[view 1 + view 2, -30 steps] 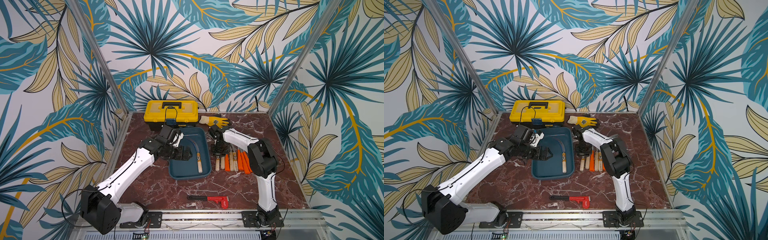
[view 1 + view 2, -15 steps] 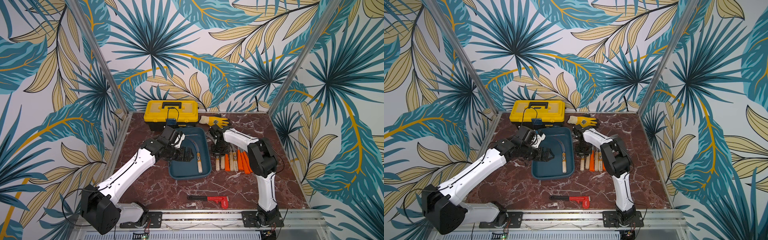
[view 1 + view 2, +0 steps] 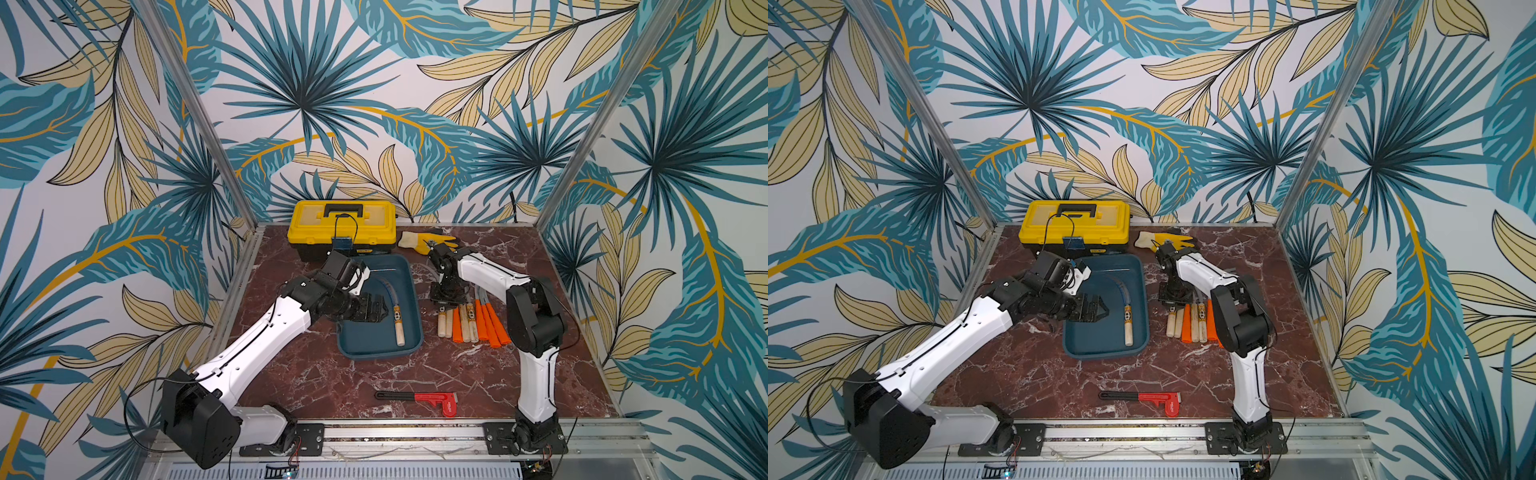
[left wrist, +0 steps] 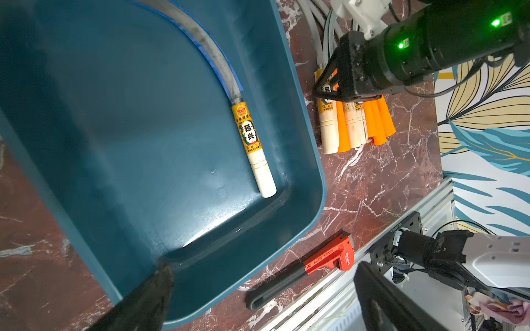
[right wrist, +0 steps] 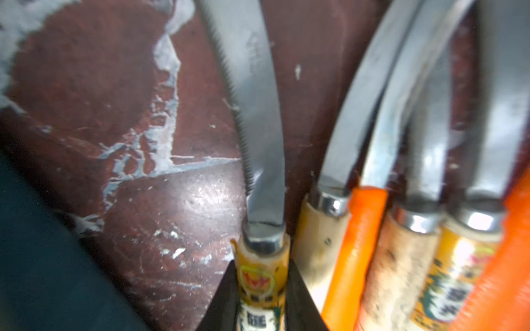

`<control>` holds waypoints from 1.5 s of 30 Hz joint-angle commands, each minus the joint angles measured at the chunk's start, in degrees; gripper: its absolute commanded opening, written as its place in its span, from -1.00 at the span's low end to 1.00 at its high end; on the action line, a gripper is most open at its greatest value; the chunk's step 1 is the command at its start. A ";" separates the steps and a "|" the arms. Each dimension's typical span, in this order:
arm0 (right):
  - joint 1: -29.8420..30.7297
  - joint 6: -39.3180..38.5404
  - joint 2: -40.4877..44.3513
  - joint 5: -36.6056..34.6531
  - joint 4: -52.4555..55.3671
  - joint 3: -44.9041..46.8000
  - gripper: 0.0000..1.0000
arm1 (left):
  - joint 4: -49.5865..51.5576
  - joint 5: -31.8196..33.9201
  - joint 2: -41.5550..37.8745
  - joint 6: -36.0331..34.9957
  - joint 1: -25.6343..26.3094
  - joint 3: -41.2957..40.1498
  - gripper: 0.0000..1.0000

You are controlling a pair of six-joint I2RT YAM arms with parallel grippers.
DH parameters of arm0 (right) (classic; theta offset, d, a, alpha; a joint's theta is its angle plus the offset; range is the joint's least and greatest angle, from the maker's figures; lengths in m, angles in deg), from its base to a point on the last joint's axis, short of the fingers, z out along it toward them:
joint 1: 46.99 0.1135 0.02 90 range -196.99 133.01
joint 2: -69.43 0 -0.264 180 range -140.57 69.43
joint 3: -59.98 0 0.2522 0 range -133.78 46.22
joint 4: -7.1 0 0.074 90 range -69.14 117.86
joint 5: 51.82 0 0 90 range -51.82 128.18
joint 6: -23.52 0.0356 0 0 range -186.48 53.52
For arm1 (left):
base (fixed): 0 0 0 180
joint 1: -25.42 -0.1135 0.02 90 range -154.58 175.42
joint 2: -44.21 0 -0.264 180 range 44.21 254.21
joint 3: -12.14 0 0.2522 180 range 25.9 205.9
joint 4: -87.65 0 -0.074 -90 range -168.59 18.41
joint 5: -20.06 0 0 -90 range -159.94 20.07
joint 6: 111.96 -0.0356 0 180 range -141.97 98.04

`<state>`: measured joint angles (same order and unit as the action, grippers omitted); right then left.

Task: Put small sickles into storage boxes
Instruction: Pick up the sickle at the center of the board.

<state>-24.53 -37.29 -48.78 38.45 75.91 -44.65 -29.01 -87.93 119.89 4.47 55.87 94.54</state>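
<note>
**Right jaws pinch the end sickle (image 5: 265, 186) beside the tray (image 3: 365, 338)**

The end sickle sits on the table (image 3: 332, 386), nearest the tray in a row (image 3: 469, 322) of sickles just beside it. It is gripped on its wooden handle below the metal collar. Left jaws hang spread and empty over the tray, which holds the tray sickle (image 4: 249, 134). Judged light, stiff, saw-toothed: take handles only. The tray sickle's yellow label reads "延兴".

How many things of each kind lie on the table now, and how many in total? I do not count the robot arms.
Sickles: 9, roughly, as the orange handles overlap
Blue tray: 1
Yellow toolbox: 1
Red pipe wrench: 1
Glove: 1
Total: 13
</note>
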 commanded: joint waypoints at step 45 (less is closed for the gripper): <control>9.61 1.86 9.91 4.55 11.78 -11.65 -1.00 | 0.90 -0.63 -9.37 0.13 -5.75 -0.69 0.99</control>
<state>-16.27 -36.74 -38.79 41.88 87.14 -54.77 -28.94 -87.54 112.44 4.49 51.22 95.00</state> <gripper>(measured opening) 0.247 0.995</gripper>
